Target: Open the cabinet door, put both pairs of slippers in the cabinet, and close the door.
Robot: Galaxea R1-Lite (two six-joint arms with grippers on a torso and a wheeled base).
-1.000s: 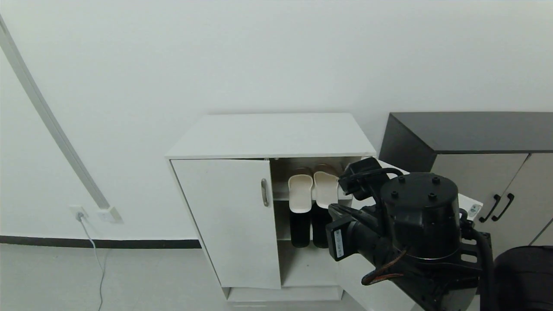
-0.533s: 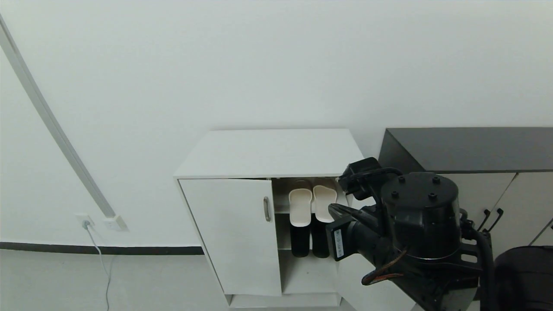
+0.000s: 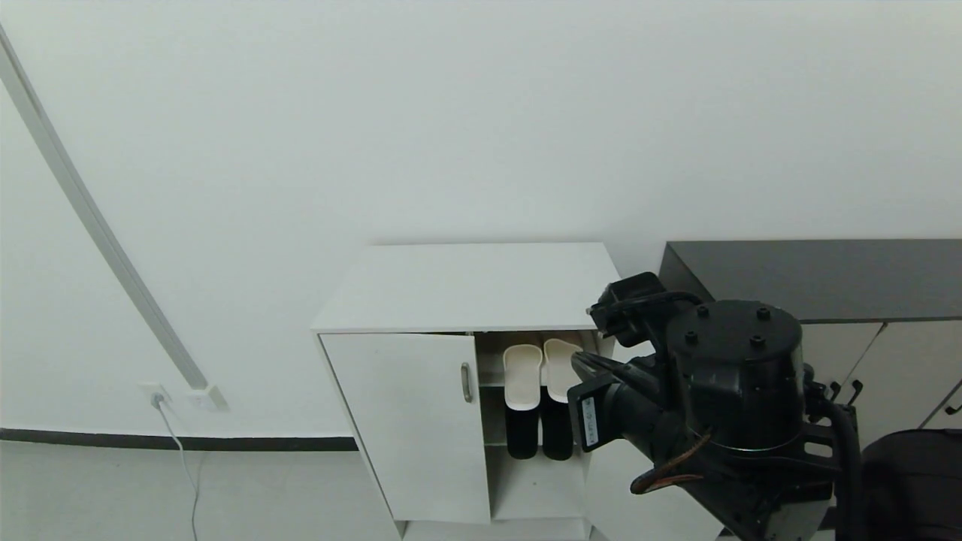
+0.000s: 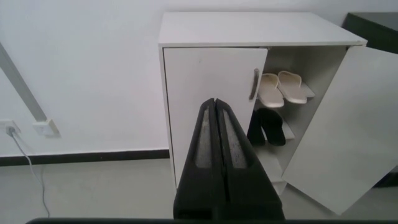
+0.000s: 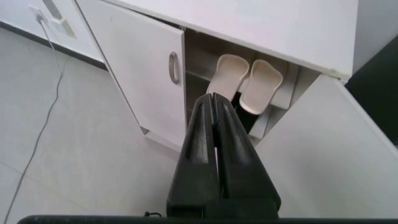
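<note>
The white cabinet stands against the wall, its left door closed and its right door swung open. Inside, a cream pair of slippers lies on the upper shelf and a black pair on the shelf below; both pairs jut past the shelf edges. The cream pair and the black pair also show in the left wrist view. My left gripper is shut and empty, well back from the cabinet. My right gripper is shut and empty, in front of the open compartment beside the open door.
A dark-topped cabinet with grey doors stands right of the white one. A wall socket with a hanging cable and a slanted grey wall strip are on the left. Bare grey floor lies left of the cabinet.
The whole head view has shifted: the cabinet now sits lower and slightly smaller in the picture. The slippers and doors keep their places relative to the cabinet. The right arm holds its pose.
</note>
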